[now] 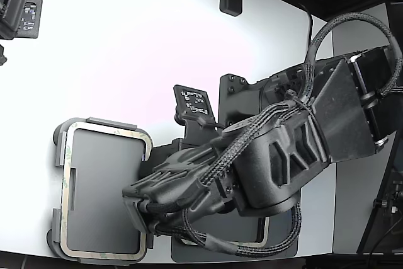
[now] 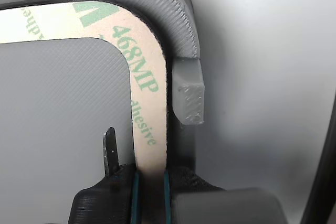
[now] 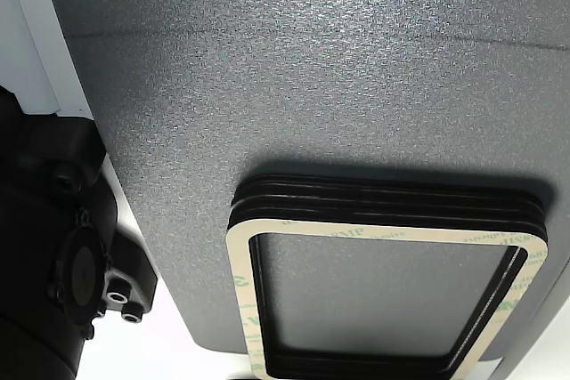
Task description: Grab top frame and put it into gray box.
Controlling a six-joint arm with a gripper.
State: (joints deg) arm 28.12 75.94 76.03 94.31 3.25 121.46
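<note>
Reaching low across the white table [image 1: 126,42], the black arm's gripper [image 2: 151,182] is pinching the thin cream-beige rectangular frame [image 2: 149,98] w/ green print, lying inside the ribbed light gray plastic box [image 1: 63,155]. Identical frames are sitting stacked on a textured dark gray mat [image 3: 294,77].

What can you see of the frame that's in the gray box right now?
The frame is a thin, flat, cream-beige ring with rounded corners and green print reading "468MP" and "adhesive", so it looks like adhesive liner. Its centre is hollow, showing the gray box floor. It lies flat inside the box, tucked along the wall beside a raised tab. The gripper has its jaws closed on one side strip, one jaw on either edge. In the exterior view the arm hides one side of it.
</note>
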